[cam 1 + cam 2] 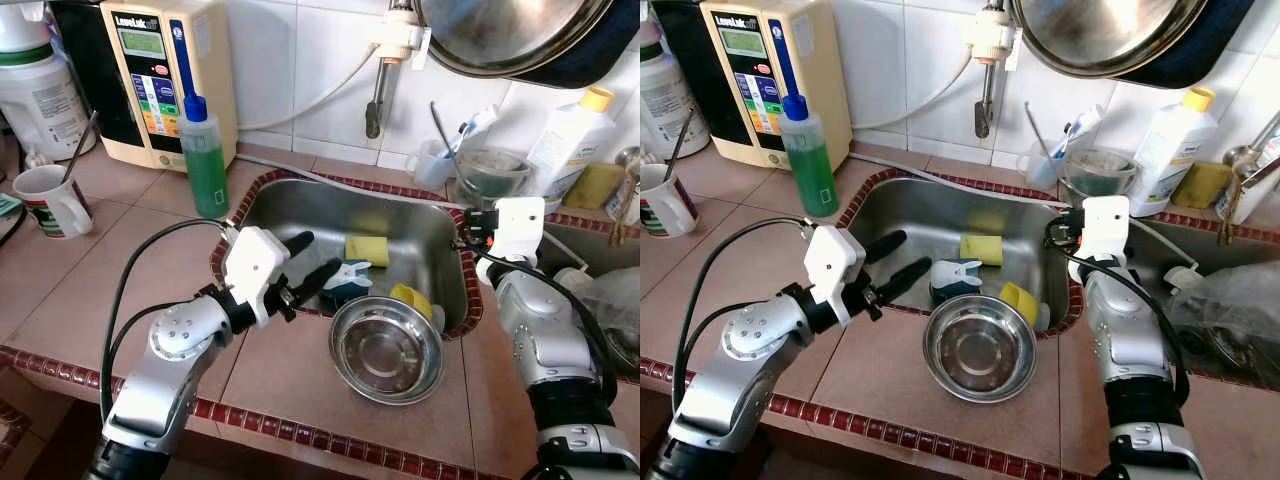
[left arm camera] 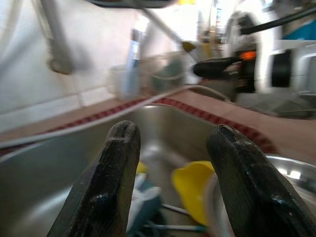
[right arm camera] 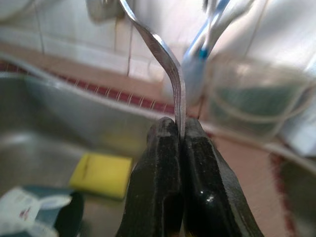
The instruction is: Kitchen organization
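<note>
My left gripper (image 1: 315, 258) hangs open over the near left rim of the steel sink (image 1: 290, 205), nothing between its fingers (image 2: 116, 182). In the sink lie a yellow sponge (image 1: 367, 250), a blue and white item (image 1: 345, 280) and a yellow cup (image 1: 412, 298). A steel bowl (image 1: 387, 350) rests on the sink's front edge and the counter. My right gripper (image 3: 180, 128) is at the sink's right rim, shut on the tines of a thin metal fork whose handle sticks up toward the back wall.
A green soap bottle (image 1: 203, 155) stands at the sink's back left, a mug (image 1: 50, 200) farther left. Behind the sink are a tap (image 1: 375, 100), a plastic cup with a toothbrush (image 1: 440, 160), a glass bowl (image 1: 490, 175) and a white bottle (image 1: 565, 140). A pan (image 1: 510, 35) hangs above.
</note>
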